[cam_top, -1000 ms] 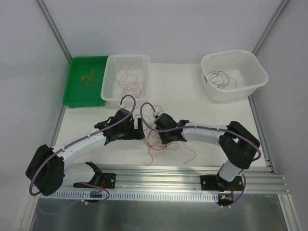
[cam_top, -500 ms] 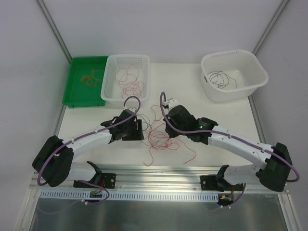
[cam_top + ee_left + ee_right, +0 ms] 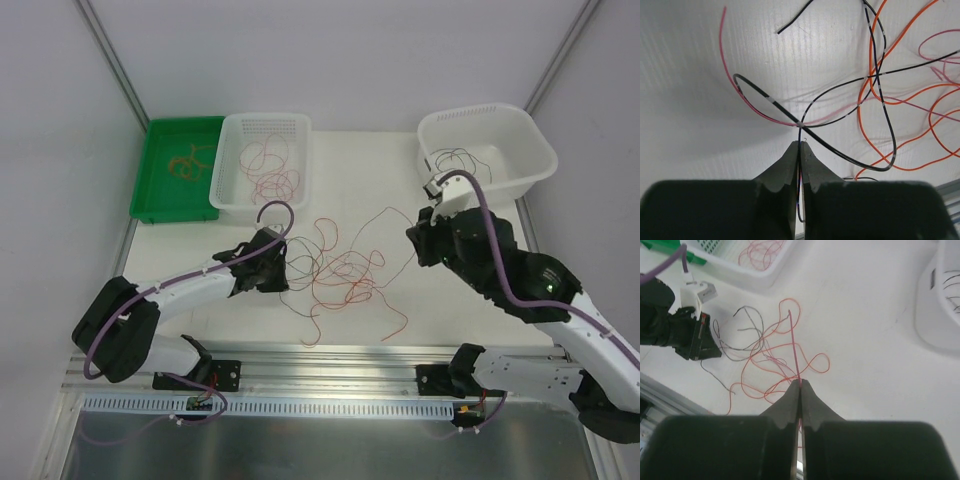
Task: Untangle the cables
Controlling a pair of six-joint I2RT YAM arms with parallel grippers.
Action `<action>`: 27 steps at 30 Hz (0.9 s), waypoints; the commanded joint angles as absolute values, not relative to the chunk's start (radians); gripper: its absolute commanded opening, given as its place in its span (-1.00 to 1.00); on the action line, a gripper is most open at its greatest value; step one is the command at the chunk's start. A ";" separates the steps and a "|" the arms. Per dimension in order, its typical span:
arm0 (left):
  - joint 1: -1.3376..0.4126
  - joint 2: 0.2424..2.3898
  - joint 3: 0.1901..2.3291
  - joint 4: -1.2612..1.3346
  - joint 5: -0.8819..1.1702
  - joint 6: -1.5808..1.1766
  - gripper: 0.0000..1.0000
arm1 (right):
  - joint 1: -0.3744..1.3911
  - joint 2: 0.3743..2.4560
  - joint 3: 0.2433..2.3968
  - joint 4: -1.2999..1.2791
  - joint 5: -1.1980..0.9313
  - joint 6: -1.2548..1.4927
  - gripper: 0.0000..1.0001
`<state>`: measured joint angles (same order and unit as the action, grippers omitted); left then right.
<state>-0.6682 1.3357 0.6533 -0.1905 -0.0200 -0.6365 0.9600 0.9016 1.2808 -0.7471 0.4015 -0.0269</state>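
Left wrist: a thin cable is pinched between the left gripper fingers. A red cable is clamped at the right gripper fingertips.

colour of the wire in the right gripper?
Red wire, pinched in the right gripper. Shows best in the right wrist view.

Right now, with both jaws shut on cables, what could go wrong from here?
1. The right jaws hold a red cable running back into the tangle; pulling on may tighten knots or drag the pile.
2. The left jaws pinch a thin cable at their very tips; it may slip.
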 commanded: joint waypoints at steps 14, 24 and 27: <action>-0.675 1.387 0.627 -0.181 -0.089 -0.632 -1.00 | 0.950 0.904 1.818 -0.761 0.483 -0.267 -0.99; -0.676 1.152 0.649 -0.202 -0.002 -0.595 -0.07 | 0.948 0.926 1.597 -0.729 0.445 -0.167 -0.99; -0.695 1.072 0.673 -0.193 0.054 -0.549 0.45 | 0.948 0.942 1.546 -0.700 0.397 -0.114 -0.99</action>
